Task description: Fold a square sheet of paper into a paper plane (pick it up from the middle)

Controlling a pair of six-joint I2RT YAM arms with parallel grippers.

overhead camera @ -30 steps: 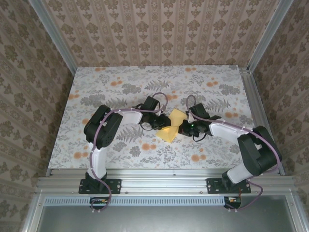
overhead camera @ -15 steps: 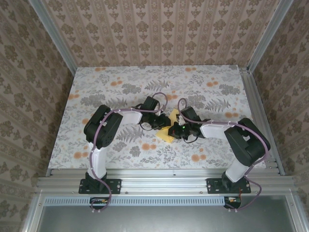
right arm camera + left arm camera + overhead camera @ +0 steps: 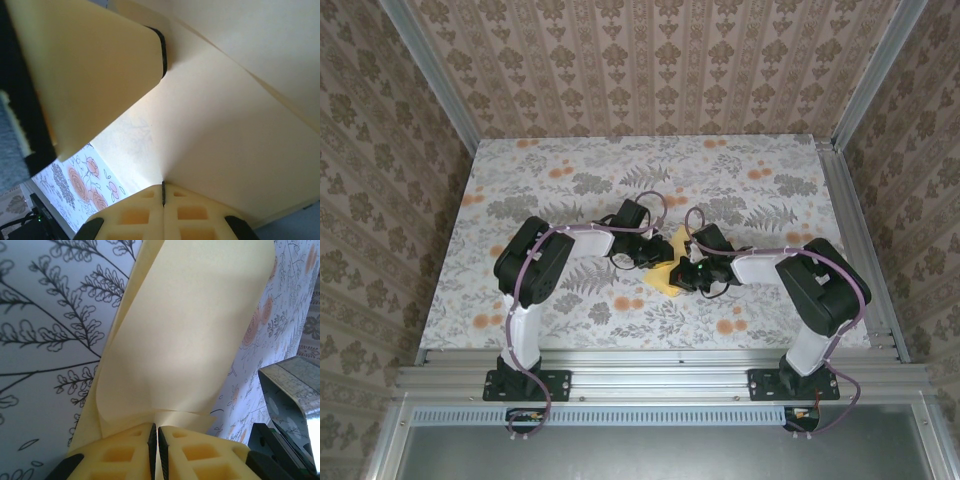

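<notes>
Top view: the right gripper (image 3: 686,272) has pushed further left over the square sheet of paper (image 3: 665,283). The sheet lies mid-table on the floral cloth (image 3: 570,170), with patterned walls (image 3: 650,60) around.
Left wrist: the left gripper (image 3: 155,432) is at the sheet's near edge.
Right wrist: the right gripper's jaws are clamped on the sheet.

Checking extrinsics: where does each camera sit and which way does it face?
Top external: fixed above and behind the bases, looking down on the flowered table; both arms, left gripper and right gripper meeting at the square sheet of paper.
Left wrist: on the left wrist, looking along its own part-open fingers at the paper.
Right wrist: same on the right, shut fingers pinching the paper.
Shared: the paper, in all three.
</notes>
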